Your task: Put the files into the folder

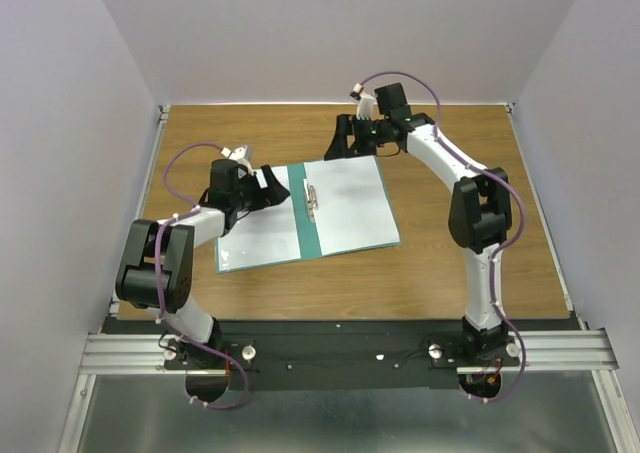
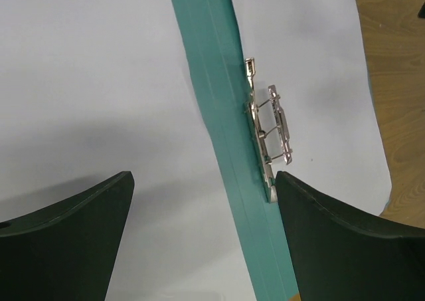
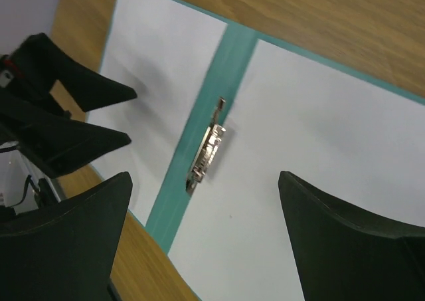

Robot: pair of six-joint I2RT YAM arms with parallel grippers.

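Observation:
The teal-green folder (image 1: 312,235) lies open and flat on the wooden table, with a metal clip (image 1: 312,201) at its spine. One white file (image 1: 262,235) lies on its left half and another white file (image 1: 352,205) on its right half. My left gripper (image 1: 272,187) is open and empty, low over the far edge of the left sheet. In the left wrist view the left gripper (image 2: 204,175) straddles the spine (image 2: 212,68) beside the clip (image 2: 272,131). My right gripper (image 1: 345,139) is open and empty above the folder's far right edge. In the right wrist view the right gripper (image 3: 204,175) looks down on the clip (image 3: 207,148) and both sheets.
Bare wooden table (image 1: 450,263) surrounds the folder, enclosed by grey walls on three sides. The left gripper's black fingers (image 3: 86,141) show at the left of the right wrist view. The arm bases stand on the metal rail (image 1: 340,353) at the near edge.

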